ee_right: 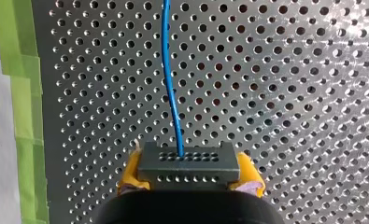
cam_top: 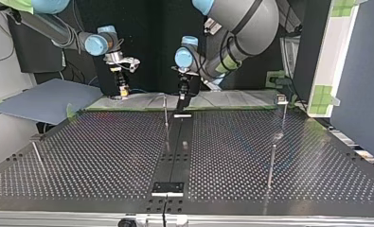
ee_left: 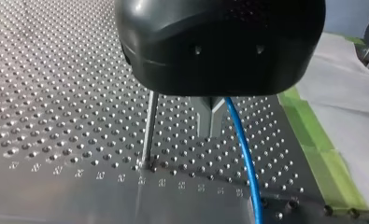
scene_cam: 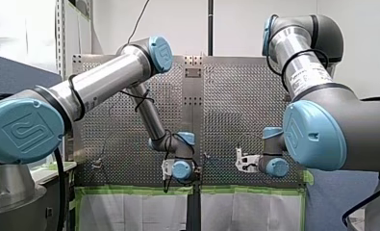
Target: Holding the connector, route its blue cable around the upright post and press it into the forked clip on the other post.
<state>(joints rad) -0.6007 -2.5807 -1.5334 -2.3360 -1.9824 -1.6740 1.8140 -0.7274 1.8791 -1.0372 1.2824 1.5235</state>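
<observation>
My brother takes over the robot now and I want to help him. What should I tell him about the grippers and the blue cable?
Right gripper: shut on the connector, a yellow pad at each side. The cable runs straight out ahead.
Left gripper: low beside the post, with the cable passing right next to it. Whether it holds the cable is unclear.
Done: connector held.
Left: loop the cable round the post, then press it into the clip, probably atop the second post at the top view's right.
</observation>
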